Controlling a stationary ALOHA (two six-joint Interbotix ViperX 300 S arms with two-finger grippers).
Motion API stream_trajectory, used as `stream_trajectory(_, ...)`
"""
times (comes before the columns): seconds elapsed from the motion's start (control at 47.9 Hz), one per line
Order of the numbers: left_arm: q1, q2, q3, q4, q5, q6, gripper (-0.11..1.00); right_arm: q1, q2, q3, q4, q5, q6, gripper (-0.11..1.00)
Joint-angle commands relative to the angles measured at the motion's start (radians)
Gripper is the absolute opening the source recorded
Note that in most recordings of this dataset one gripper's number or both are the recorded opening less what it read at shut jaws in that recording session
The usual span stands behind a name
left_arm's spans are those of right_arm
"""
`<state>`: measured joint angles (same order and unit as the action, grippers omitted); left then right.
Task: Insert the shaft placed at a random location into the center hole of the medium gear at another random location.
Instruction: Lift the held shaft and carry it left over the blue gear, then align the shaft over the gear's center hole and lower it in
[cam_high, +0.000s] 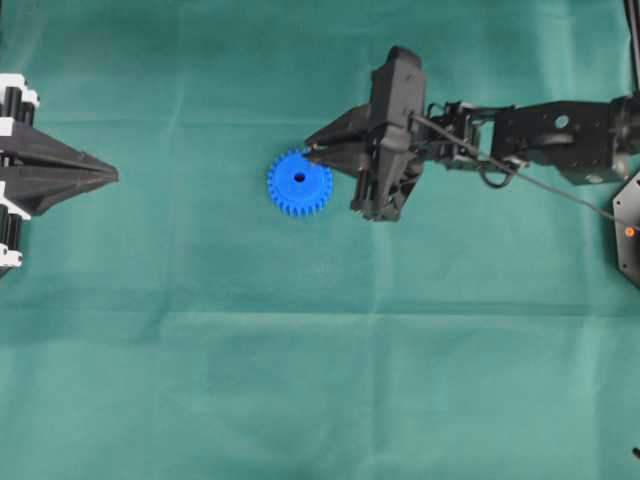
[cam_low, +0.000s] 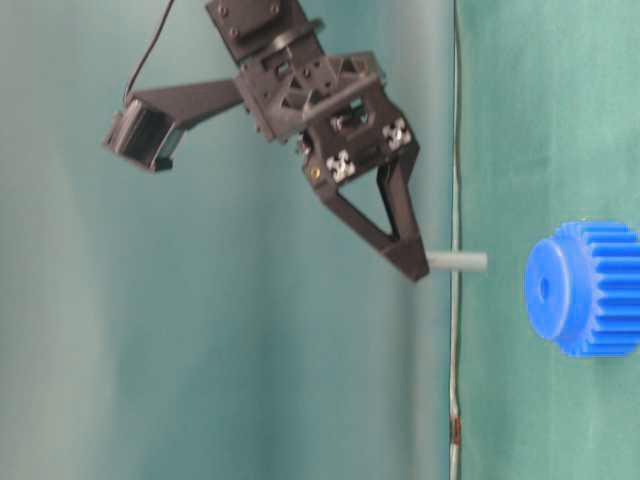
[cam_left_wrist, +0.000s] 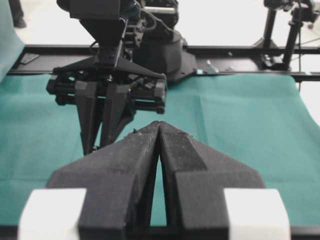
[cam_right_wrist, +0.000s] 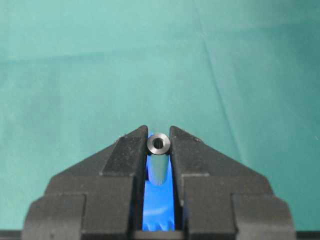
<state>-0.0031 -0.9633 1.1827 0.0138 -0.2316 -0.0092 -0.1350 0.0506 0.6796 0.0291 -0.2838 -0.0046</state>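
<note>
The medium gear (cam_high: 299, 182), a bright blue toothed disc, lies flat on the green cloth, and its dark center hole (cam_high: 299, 179) faces up. My right gripper (cam_high: 310, 153) hovers over the gear's upper right rim, shut on the shaft (cam_right_wrist: 159, 152), a small grey pin held upright between the fingertips. In the table-level view the shaft (cam_low: 458, 262) sticks out from the right gripper (cam_low: 412, 266) toward the gear (cam_low: 585, 288). There is a gap between them, and the pin sits a little off the center hole (cam_low: 544, 288). My left gripper (cam_high: 110, 175) rests shut and empty at the far left.
Green cloth covers the whole table. A thin cable (cam_low: 455, 100) runs along the cloth in the table-level view. A black frame rail (cam_left_wrist: 240, 50) crosses behind the table. A black mount (cam_high: 630, 230) sits at the right edge.
</note>
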Motion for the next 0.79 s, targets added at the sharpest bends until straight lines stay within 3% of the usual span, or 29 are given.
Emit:
stream_trajectory(0.0, 0.002, 0.008, -0.026, 0.002, -0.005, 0.003, 0.0, 0.003, 0.002, -0.051, 0.002, 0.002, -0.003, 0.15)
stream_trajectory(0.773, 0.003, 0.008, -0.026, 0.002, -0.005, 0.003, 0.0, 0.018, 0.095, -0.066, 0.017, -0.021, 0.009, 0.15)
